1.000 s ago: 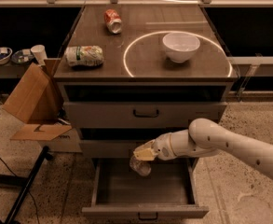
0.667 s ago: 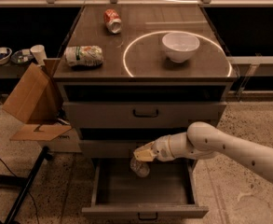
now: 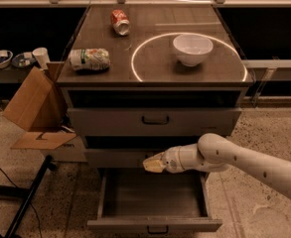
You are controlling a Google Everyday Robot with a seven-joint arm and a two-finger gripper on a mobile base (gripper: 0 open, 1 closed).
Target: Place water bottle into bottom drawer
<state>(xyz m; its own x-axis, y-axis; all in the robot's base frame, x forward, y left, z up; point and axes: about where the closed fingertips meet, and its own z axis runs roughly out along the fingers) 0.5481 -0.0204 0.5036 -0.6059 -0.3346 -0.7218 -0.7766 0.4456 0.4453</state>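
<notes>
Compared with the earlier frames, the crinkled water bottle that was seen hanging beneath the gripper [image 3: 152, 163] is no longer seen there; only the pale yellowish tip of the gripper is presented, pointing leftward. The gripper is held at much the same place as before, above the rear of the open bottom drawer [image 3: 155, 225] and in front of the middle drawer [image 3: 112, 157]. Whether the gripper is open or closed cannot be told. The present location of the water bottle cannot be determined: nothing is distinguished on the dim tray floor directly below the gripper, and the rear right corner of the tray is covered by the arm [image 3: 244, 165]. The arm is cut off at the right edge of the view, so its base is not shown. Part of the middle drawer front is hidden behind the gripper and the arm, and its handle is not seen. The dark handle of the bottom drawer is placed close to the lower edge of the view. Above the gripper, the closed top drawer [image 3: 199, 121] is seen. Higher still, on the cabinet top [image 3: 150, 76], a white bowl [image 3: 192, 49] is located up and to the right of the gripper, a white-and-green container [image 3: 89, 59] up and to the left, lying on its side, and a red-and-white can [image 3: 119, 22] beyond both. A cardboard box [image 3: 33, 103] is located well to the left of the gripper.
</notes>
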